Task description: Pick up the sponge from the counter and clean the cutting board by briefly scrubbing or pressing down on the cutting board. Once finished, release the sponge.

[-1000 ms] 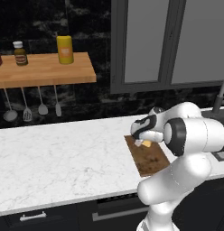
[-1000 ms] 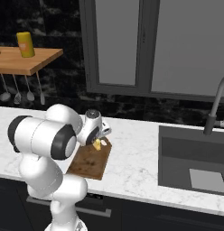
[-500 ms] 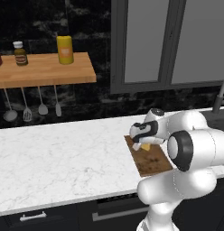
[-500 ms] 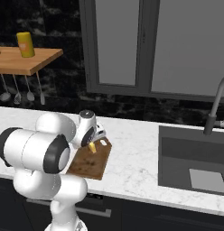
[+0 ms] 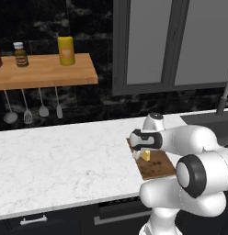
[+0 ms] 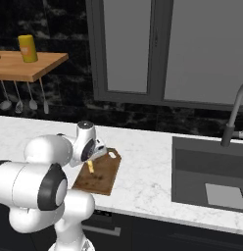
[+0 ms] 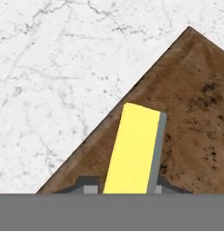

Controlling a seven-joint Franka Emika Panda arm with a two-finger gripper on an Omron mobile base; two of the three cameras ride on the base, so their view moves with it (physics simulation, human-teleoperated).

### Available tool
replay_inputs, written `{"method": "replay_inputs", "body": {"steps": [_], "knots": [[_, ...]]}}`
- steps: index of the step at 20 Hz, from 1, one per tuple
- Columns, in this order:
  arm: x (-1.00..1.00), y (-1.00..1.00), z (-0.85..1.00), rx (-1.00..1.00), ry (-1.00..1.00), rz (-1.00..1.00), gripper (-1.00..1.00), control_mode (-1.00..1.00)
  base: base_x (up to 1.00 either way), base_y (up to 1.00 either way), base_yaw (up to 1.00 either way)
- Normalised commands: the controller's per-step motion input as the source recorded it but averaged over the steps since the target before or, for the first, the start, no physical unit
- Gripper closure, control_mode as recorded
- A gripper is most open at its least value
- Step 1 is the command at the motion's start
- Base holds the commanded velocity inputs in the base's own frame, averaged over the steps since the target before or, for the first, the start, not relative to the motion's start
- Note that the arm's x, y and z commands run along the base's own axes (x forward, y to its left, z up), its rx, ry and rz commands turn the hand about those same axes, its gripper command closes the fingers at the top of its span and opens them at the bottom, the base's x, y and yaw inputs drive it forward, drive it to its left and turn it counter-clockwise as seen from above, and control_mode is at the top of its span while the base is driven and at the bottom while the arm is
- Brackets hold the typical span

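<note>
The pincer (image 7: 127, 189) is clamped narrowly on the sponge (image 7: 132, 149), which juts out ahead of its tips over the board (image 7: 195, 113) near that board's edge, so a good scrub likely means pressing straight down, well inside the edge.

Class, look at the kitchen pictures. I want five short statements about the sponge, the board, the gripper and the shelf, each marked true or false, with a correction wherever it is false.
1. The gripper is shut on the sponge. True.
2. The sponge is over the cutting board. True.
3. The cutting board lies in the sink. False: it lies on the counter, left of the sink.
4. The sponge is blue. False: it is yellow with a grey layer along one side.
5. A yellow container stands on the wooden shelf. True.
</note>
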Motion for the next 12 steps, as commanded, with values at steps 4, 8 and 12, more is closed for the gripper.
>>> {"method": "replay_inputs", "body": {"steps": [4, 8, 12], "knots": [[-0.16, -0.03, -0.19, 0.0, 0.05, 0.01, 1.0, -1.0, 0.0, 0.0, 0.0], [0.0, -0.51, -0.19, 0.0, -0.08, 0.0, 1.0, -1.0, 0.0, 0.0, 0.0], [0.0, -0.68, -0.15, 0.0, -0.12, 0.0, 1.0, -1.0, 0.0, 0.0, 0.0]]}}
